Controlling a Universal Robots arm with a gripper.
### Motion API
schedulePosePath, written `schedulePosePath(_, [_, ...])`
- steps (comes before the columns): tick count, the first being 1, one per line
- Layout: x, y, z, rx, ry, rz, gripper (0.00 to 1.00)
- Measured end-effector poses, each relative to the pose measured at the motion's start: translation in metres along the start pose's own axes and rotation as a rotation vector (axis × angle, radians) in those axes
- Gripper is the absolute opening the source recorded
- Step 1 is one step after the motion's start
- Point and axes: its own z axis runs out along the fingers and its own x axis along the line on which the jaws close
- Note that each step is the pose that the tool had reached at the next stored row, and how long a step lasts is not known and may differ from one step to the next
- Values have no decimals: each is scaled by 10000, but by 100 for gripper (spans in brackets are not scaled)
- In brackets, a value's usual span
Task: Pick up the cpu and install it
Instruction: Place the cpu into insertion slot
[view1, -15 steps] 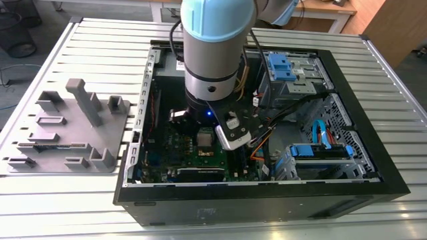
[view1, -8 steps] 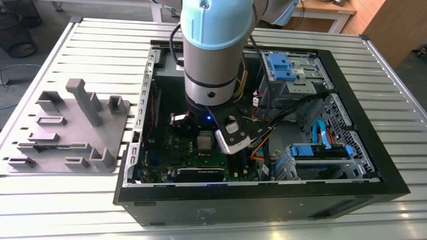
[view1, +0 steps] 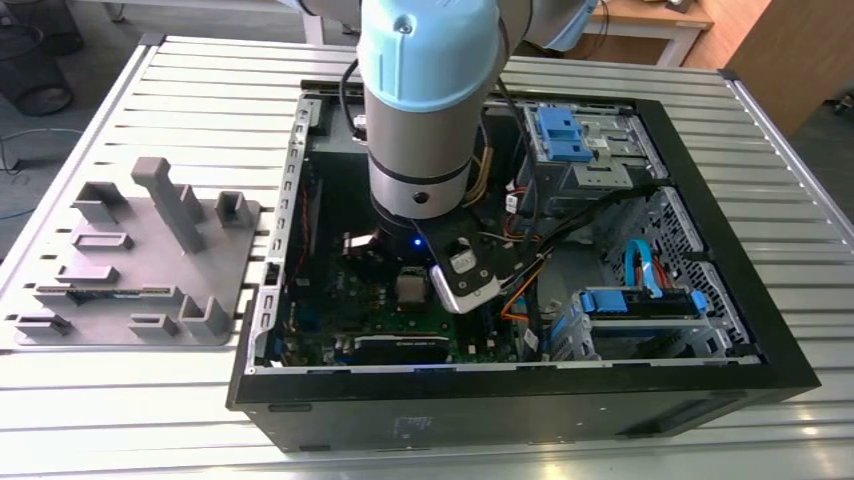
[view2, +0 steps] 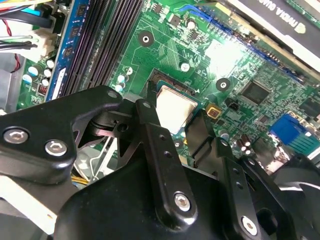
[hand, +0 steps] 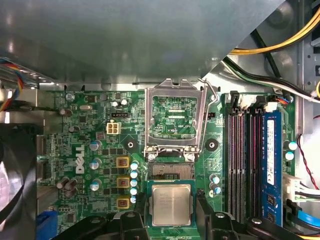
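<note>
The cpu (hand: 171, 204) is a small, flat, square chip with a shiny silver top and a thin green rim. It lies level and face up, pinched on two opposite edges by the gripper (hand: 172, 214), just over the open socket (hand: 172, 170). In the exterior view it sits near 6 o'clock from the picture's middle.
</note>
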Motion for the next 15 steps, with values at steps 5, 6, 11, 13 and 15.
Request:
schedulePosePath(5, [1, 0, 29, 0, -2, 15, 47])
schedulePosePath(6, [2, -1, 32, 1, -1, 17, 47])
schedulePosePath(11, [2, 0, 32, 1, -1, 18, 47])
schedulePosePath(13, [6, 0, 34, -1, -2, 21, 47])
schedulePosePath(15, [7, 0, 41, -2, -3, 38, 47])
